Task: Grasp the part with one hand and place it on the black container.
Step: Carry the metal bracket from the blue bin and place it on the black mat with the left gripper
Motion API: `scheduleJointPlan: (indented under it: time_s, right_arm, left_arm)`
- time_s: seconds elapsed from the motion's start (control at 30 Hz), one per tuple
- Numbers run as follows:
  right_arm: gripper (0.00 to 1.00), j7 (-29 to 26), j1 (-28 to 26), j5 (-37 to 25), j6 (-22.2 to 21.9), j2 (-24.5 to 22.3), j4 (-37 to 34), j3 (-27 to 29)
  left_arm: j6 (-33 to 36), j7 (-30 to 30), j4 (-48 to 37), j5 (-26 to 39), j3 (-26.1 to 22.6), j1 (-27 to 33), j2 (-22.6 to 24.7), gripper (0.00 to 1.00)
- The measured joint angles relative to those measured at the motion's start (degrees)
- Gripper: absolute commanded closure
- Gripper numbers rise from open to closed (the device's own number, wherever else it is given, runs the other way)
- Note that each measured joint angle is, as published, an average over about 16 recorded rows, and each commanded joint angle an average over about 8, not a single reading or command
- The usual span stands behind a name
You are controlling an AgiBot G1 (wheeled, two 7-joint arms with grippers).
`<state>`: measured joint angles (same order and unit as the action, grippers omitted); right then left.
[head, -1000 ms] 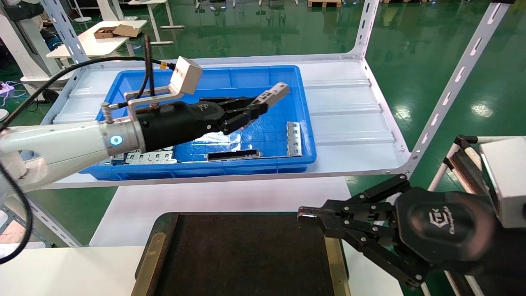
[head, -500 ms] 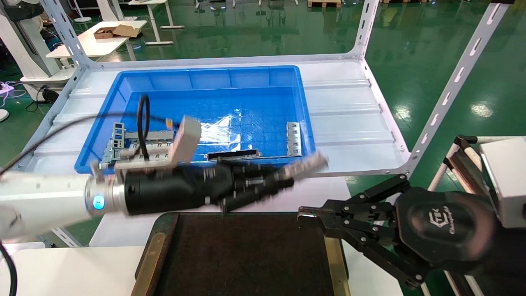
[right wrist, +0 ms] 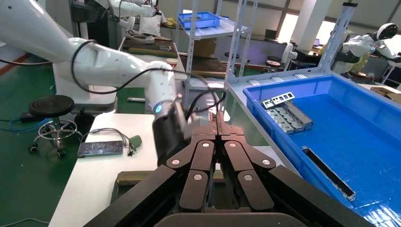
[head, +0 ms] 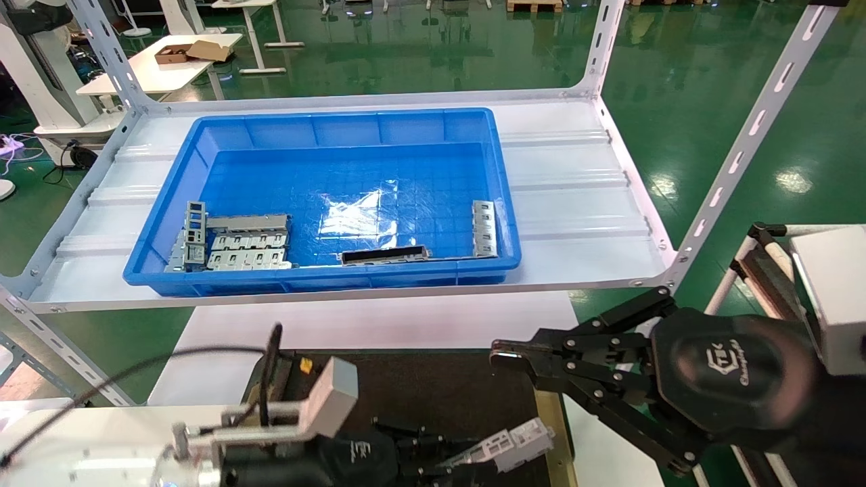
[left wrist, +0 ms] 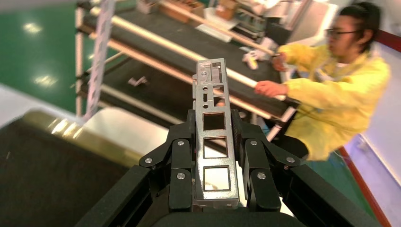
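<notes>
Swung down from the bin (head: 325, 135), the left hand (head: 433, 460), gripping the part (head: 504, 446), should lower it flat onto the container (head: 419, 385) before letting go, right hand (head: 507, 355) closed and idle.

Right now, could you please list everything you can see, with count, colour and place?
part: one, light grey, held over the black container
black container: one, black with brass edges, on the near white table
blue bin: one, blue, on the white shelf
grey slotted plates: several, grey, bin's left front corner
dark bar: one, black, bin's front wall
grey strip: one, grey, bin's right side
left gripper: black, shut on the part
right gripper: black, shut, parked at right
</notes>
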<state>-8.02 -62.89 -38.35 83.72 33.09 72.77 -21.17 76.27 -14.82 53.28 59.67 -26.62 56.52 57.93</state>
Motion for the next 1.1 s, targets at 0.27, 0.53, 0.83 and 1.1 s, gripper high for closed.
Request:
scheduleJointPlan:
  time_s: [0.27,0.53,0.83,1.1]
  right_arm:
    - [1.0,0.0,0.0,0.0,0.0,0.0,0.0,0.0]
    - [1.0,0.0,0.0,0.01,0.0,0.0,0.0,-0.01]
    - [1.0,0.01,0.0,0.01,-0.01,-0.01,0.0,-0.02]
    - [1.0,0.01,-0.01,0.01,-0.01,-0.01,0.0,-0.02]
  left_arm:
    - [-17.86,-7.52,11.12,4.18,0.16,-10.01,-0.01,1.0]
    - [-36.5,-16.42,16.19,10.93,-1.24,-16.06,3.02,1.0]
    - [-53.13,-27.68,12.45,19.43,-4.92,-16.67,9.22,1.0]
    - [-62.35,-35.73,4.08,25.0,-8.05,-13.74,15.16,1.0]
